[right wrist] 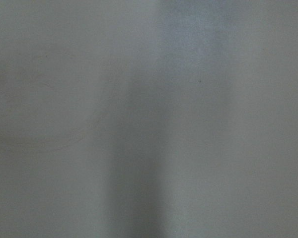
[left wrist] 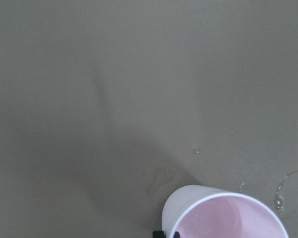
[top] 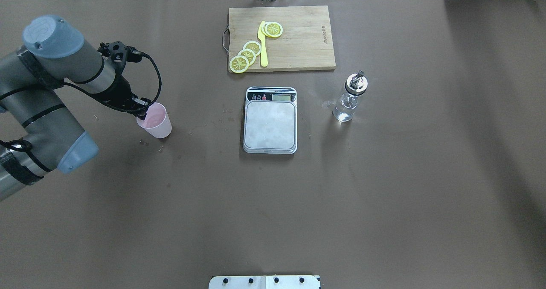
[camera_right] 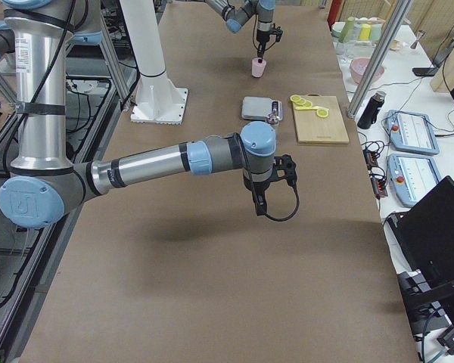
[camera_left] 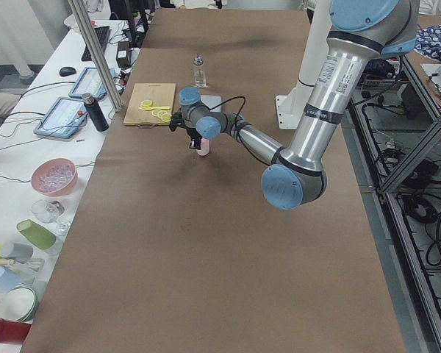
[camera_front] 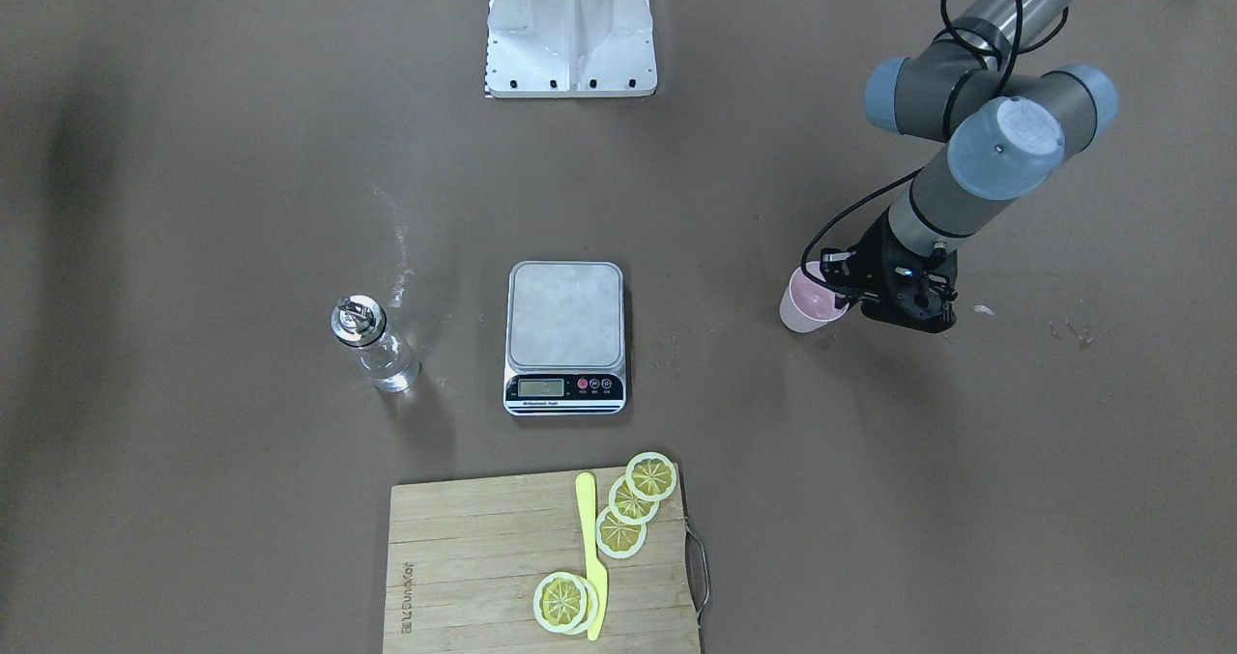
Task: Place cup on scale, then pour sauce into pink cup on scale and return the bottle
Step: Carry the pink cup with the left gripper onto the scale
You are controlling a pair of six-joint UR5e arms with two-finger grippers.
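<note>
Here, the left gripper (top: 144, 108) hung right at the left rim of the upright pink cup (top: 156, 123), its jaws nearly shut on it, while the scale (top: 270, 124) lay well apart to the right and the bottle (top: 349, 100) stood farther right still.

**A:** Here's the scale (top: 270, 120), sitting mid-surface (top: 384, 195) with its display end facing away from the robot. What's around it?

**B:** On the scale's left, by the robot's reckoning, the cup (top: 155, 121) stands well apart on the surface, with the left claw (top: 143, 109) right at its rim.

**A:** And the other side?

**B:** The bottle (top: 350, 99) stands upright to the scale's right, closer in than the cup and level with the display end.

**A:** Beyond the scale?

**B:** The cutting board (top: 307, 37), just past the display end. The lemon slices (top: 247, 54) lie on it, and the knife (top: 263, 45) lies between them.
</note>
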